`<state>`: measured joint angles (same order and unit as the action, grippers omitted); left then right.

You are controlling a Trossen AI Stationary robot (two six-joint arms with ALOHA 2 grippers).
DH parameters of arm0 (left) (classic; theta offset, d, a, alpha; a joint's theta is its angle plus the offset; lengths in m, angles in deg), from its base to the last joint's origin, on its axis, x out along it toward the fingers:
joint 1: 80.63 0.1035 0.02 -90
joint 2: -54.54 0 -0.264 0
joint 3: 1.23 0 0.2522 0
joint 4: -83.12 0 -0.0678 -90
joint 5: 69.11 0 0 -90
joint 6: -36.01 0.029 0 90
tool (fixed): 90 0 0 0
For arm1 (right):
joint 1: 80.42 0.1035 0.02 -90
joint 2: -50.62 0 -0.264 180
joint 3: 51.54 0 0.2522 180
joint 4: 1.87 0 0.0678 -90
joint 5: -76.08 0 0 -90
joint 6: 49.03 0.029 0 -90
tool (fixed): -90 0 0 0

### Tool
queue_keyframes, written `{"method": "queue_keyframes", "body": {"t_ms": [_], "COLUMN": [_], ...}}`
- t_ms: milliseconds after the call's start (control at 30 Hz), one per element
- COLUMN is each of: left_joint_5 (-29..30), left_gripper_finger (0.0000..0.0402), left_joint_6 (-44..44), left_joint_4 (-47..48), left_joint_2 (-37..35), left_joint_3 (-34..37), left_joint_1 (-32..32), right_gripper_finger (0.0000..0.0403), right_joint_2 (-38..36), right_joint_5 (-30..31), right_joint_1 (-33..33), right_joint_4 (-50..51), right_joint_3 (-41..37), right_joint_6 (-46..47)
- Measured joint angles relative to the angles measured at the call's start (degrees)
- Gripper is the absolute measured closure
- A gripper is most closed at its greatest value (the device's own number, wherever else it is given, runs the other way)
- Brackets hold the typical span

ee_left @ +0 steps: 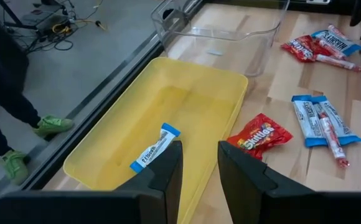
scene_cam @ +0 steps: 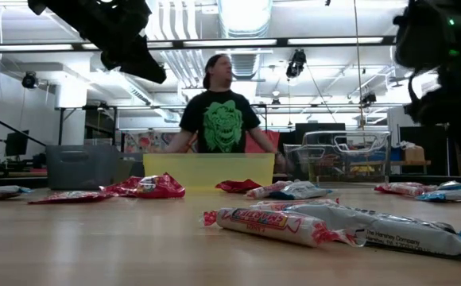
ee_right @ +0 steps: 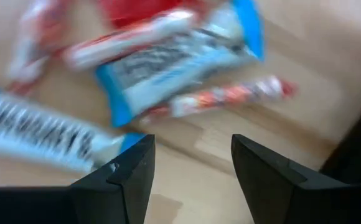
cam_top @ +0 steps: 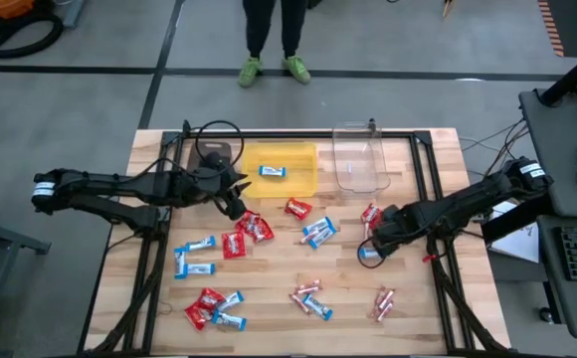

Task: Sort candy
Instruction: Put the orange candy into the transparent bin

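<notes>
Item: candy, small wrapped pieces of three kinds — red packets (cam_top: 254, 228), blue-and-white bars (cam_top: 317, 232), slim pink-and-copper sticks (cam_top: 383, 301).

Sorted: one blue-and-white bar (cam_top: 273, 171) lay in the yellow plastic bin (cam_top: 303, 177), just ahead of the left end effector (ee_left: 199, 167). The clear plastic bin (cam_top: 358, 159) beyond it looked empty. The dark bin (cam_top: 216, 155) beside the left arm could not be judged.

Unsorted: nearly all the rest lay loose on the wooden table (cam_top: 269, 318), in small mixed clusters between and near both arms.

Left end effector: narrowly parted, nothing between the fingers, raised over the near edge of the yellow bin.

Right end effector (ee_right: 191, 163): half open, empty, low over a bar-and-stick cluster (ee_right: 168, 68) directly ahead.

Judgement: task barely begun; almost every piece remained to be placed.

Beyond the table: a person (scene_cam: 219, 111) stood.
</notes>
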<state>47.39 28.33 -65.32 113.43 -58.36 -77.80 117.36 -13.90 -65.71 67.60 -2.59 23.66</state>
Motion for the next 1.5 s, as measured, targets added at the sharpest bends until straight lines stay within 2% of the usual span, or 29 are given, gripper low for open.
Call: {"method": "queue_keyframes", "body": {"t_ms": [200,333,467,733,900,1067,1300,1500], "left_joint_5": [0.00,-0.02,-0.02,-0.02,-0.04,-0.13,-3.46,-5.45], "left_gripper_finger": [0.0316,0.0316,0.0316,0.0316,0.0316,0.0316,0.0316,0.0315], "left_joint_6": [0.13,0.13,0.13,0.13,-0.04,-0.79,-5.10,-10.57], "left_joint_4": [-0.04,-0.05,-0.24,-0.28,-0.25,-0.99,-1.46,0.30], "left_joint_2": [0.00,0.00,0.00,0.00,0.00,0.02,0.02,0.00], "left_joint_3": [0.00,0.00,0.00,0.00,0.00,0.00,0.00,0.00], "left_joint_1": [0.00,0.00,0.00,0.00,0.00,-0.09,-2.03,-7.77], "right_gripper_finger": [0.0200,0.0200,0.0200,0.0209,0.0276,0.0371,0.0372,0.0372], "right_joint_2": [3.61,9.44,16.24,26.14,27.23,25.84,19.91,11.01], "right_joint_5": [1.52,1.50,1.27,-2.73,-5.18,-5.39,-4.12,-4.69], "right_joint_1": [-1.09,-3.11,-5.52,-8.75,-9.50,-9.52,-9.43,-9.36], "right_joint_4": [2.49,6.13,5.27,5.34,5.43,5.35,12.18,16.93], "right_joint_3": [2.40,3.00,3.15,7.32,8.44,8.34,9.65,13.43], "right_joint_6": [-31.18,-41.82,-48.63,-56.67,-57.25,-56.17,-51.96,-48.33]}}
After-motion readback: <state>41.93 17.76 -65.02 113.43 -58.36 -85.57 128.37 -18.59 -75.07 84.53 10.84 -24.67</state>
